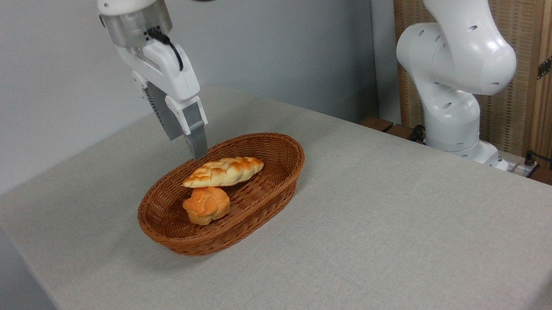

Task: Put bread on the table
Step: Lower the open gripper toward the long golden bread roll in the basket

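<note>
Sharing one basket (278,175): one bread (224,172), one bun (206,204) (touching).

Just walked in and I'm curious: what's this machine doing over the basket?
A robot arm's gripper hangs just above the back of a wicker basket on the table. Inside lie a long braided bread and a small round bun. It holds nothing; the bread is not yet out on the table.

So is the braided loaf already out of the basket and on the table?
No, the bread lies inside the wicker basket beside the small bun.
</note>
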Controlling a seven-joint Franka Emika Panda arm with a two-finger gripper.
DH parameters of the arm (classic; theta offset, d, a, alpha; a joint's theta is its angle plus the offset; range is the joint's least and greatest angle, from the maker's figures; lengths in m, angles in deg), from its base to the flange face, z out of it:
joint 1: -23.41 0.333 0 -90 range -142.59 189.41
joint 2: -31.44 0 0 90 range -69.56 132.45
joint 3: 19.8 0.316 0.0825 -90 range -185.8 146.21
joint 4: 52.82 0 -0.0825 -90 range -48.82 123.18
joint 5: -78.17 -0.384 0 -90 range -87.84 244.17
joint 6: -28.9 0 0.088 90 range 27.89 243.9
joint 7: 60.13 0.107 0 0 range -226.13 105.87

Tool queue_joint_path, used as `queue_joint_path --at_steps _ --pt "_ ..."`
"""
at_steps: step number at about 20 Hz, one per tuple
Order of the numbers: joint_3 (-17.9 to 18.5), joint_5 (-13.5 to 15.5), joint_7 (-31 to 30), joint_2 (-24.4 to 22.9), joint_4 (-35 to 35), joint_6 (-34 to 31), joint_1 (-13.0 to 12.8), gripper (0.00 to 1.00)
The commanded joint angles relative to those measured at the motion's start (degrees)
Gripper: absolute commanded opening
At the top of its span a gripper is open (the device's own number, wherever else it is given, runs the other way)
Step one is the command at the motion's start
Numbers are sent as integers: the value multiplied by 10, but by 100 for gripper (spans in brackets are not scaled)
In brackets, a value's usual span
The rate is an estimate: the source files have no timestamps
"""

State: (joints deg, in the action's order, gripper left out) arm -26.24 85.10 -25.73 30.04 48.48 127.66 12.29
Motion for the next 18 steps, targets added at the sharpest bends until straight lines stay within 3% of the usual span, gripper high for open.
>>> queue_joint_path --at_steps 1,5,12,16,18 --pt "-29 2 -22 -20 67 20 -3 100" --pt "-44 0 -21 -21 136 77 -13 100" --pt "-45 -9 -19 -18 159 111 -13 99" --pt "-45 -9 -16 -15 171 116 -14 81" --pt "-45 -8 -13 -14 173 126 -16 64"
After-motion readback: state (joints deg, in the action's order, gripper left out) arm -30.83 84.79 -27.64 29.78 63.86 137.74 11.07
